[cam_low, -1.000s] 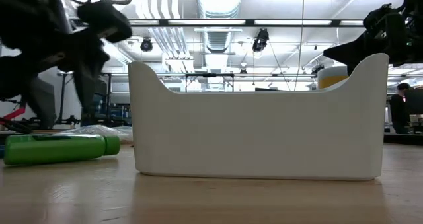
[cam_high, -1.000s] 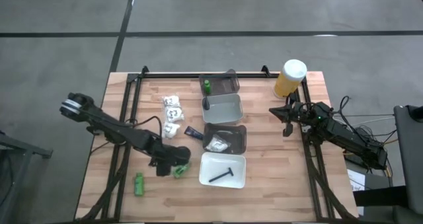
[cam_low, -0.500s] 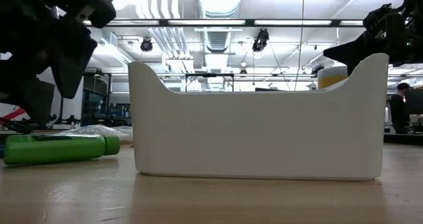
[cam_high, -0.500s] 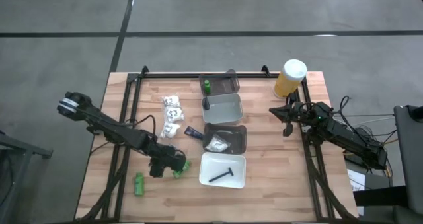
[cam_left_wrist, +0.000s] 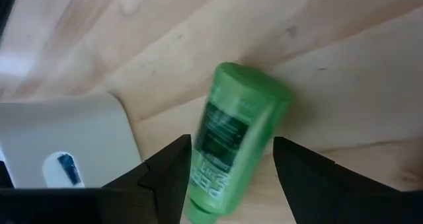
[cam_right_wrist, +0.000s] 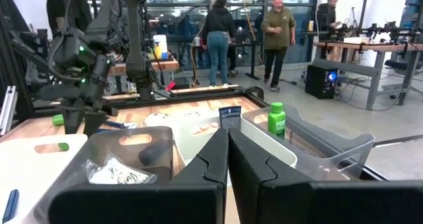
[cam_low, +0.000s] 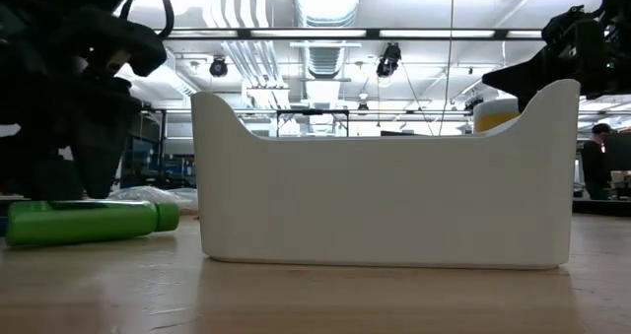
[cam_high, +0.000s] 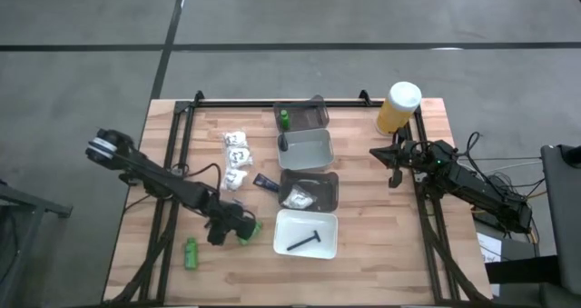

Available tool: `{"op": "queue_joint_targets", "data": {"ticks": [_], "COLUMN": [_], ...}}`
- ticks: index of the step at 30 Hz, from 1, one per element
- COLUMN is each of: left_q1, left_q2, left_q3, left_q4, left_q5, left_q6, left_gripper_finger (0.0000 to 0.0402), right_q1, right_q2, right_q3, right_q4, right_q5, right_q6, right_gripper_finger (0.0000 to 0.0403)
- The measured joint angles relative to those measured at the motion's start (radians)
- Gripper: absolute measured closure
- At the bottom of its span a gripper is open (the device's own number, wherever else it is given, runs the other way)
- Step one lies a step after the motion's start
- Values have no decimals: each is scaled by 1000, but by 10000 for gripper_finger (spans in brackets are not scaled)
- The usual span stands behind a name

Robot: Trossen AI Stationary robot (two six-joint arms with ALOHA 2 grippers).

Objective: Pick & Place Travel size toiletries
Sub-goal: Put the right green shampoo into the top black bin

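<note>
A: Left gripper [cam_high: 234, 228] low over the table [cam_high: 363, 253], just left of the white tray [cam_high: 322, 224]; fingers [cam_left_wrist: 168, 174] apart?

B: Apart, yes; one on each side of a green bottle [cam_left_wrist: 234, 141] lying flat on the wood; whether touching it, impossible to tell; bottle not lifted.

A: Position of that bottle from above?

B: Between gripper and white tray, just beside the tray's left wall; seen at [cam_high: 249, 229].

A: Other toiletries?

B: Second bottle [cam_high: 191, 253] loose on the wood, nearer the front edge, left of the gripper; three white packets [cam_high: 238, 141] clustered farther back, left of the row of trays; a dark blue tube [cam_high: 265, 183] just right of the nearest packet; all outside the trays.

A: And inside?

B: Black razor [cam_high: 304, 241] lying slantwise in the white tray; crinkly packet [cam_high: 298, 197] in the dark tray [cam_high: 325, 192] behind it; small dark item [cam_high: 283, 144] at the left end of the grey tray [cam_high: 313, 152]; third bottle [cam_high: 284, 119] upright in the far tray [cam_high: 309, 117].

A: Right gripper [cam_high: 395, 158]?

B: Waiting at the right side of the table, near the yellow container [cam_high: 398, 108], well apart from the trays; fingers pressed together, holding nothing; same closed pair at [cam_right_wrist: 228, 164].

A: Beyond the table?

B: People [cam_right_wrist: 277, 36] standing in the room behind.
</note>
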Motion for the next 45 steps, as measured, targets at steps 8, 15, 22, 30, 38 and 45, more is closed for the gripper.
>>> {"op": "queue_joint_targets", "data": {"ticks": [8,15,22,30,38,45], "left_q1": [0,1,7,11,38,53], "left_q2": [96,161,174,174,174,174], "left_q3": [6,8,8,7,4,3], "left_q4": [179,309,330,316,301,294], "left_q5": [1,1,-28,-74,4,42], "left_q6": [-39,-240,-639,-942,-1006,-1030], "left_gripper_finger": [183,184,184,184,184,198], "right_q1": [0,0,0,0,0,0], "right_q2": [-1,-1,-1,-1,-1,-1], "right_q3": [0,0,0,0,0,0], "right_q4": [0,0,0,0,0,0], "right_q5": [0,0,0,0,0,0], "right_q6": [3,3,0,3,3,3], "right_gripper_finger": [394,394,394,394,394,394]}}
